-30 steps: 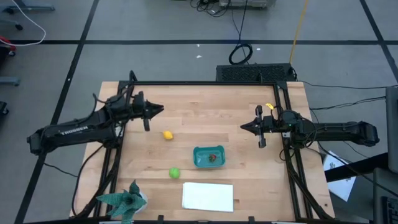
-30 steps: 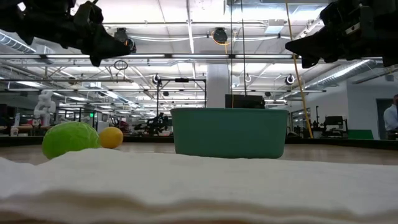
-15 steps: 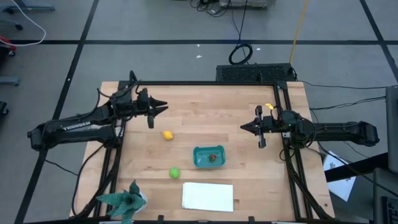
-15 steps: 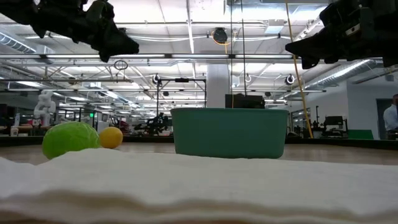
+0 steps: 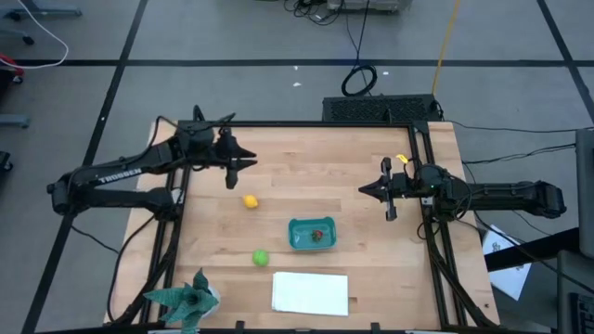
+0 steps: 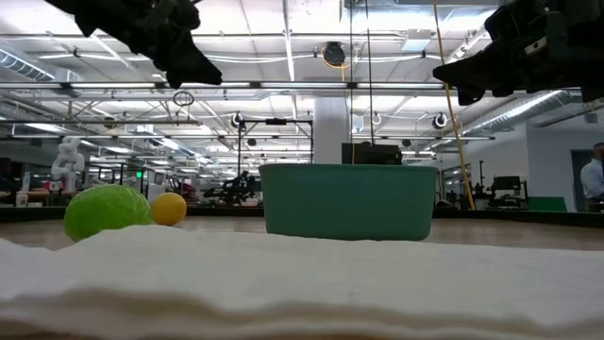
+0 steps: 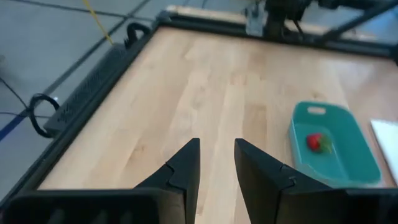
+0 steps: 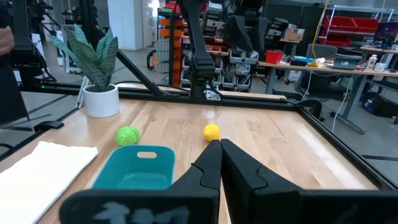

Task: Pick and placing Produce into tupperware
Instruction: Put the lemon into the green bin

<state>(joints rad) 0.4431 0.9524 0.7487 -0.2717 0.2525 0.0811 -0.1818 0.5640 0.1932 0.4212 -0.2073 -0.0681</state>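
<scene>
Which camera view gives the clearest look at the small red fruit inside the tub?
The left wrist view: it looks down into the teal tub and shows the red fruit plainly. The high view shows it only as a tiny speck. In the low and right wrist views the tub's wall hides it.

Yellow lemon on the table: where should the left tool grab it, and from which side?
Across the yellow lemon's short middle, coming straight down. It lies free on the bare wood, apart from the teal tub, with the left tool hovering nearest.

Table [image 5: 306,158] pale wood, smooth matt; tupperware [image 5: 311,235] glossy teal plastic; white sheet [image 5: 310,293] soft cloth-like.
</scene>
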